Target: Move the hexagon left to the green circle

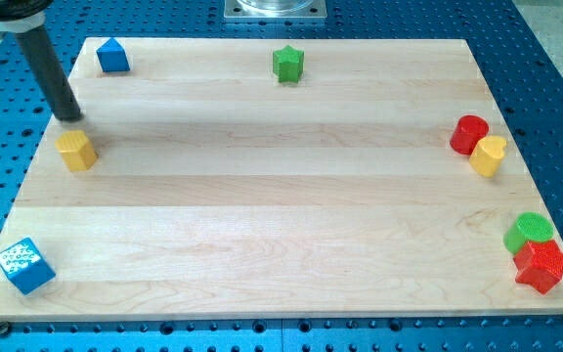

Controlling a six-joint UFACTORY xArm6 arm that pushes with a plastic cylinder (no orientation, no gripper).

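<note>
- Yellow hexagon (77, 150) sits near the board's left edge, upper part of the view; my tip (70, 117) is just above it, toward the view's top, very close or maybe touching – can't tell which.
- Green circle (533, 230) is way over at the view's right edge, low down, touching the red star (542, 265) below it. So hexagon & target are well apart, almost the whole board between them.
- No jaws on this rig – just a rod, nothing to open or close.
- Judgement: tip is on the wrong side for the push. Needs to get round to the hexagon's left side, then shove rightward & a bit down toward the circle's left.
- Keep the push line through the block's middle or it'll likely spin off; correct in short strokes.
- Stop short of the circle so the star & circle don't get knocked.
- Path across mid-board looks free; red cylinder (469, 134) & yellow heart (489, 155) sit higher, prob. not in the way.
- Containers: none in view, only the wooden board (281, 196).
</note>
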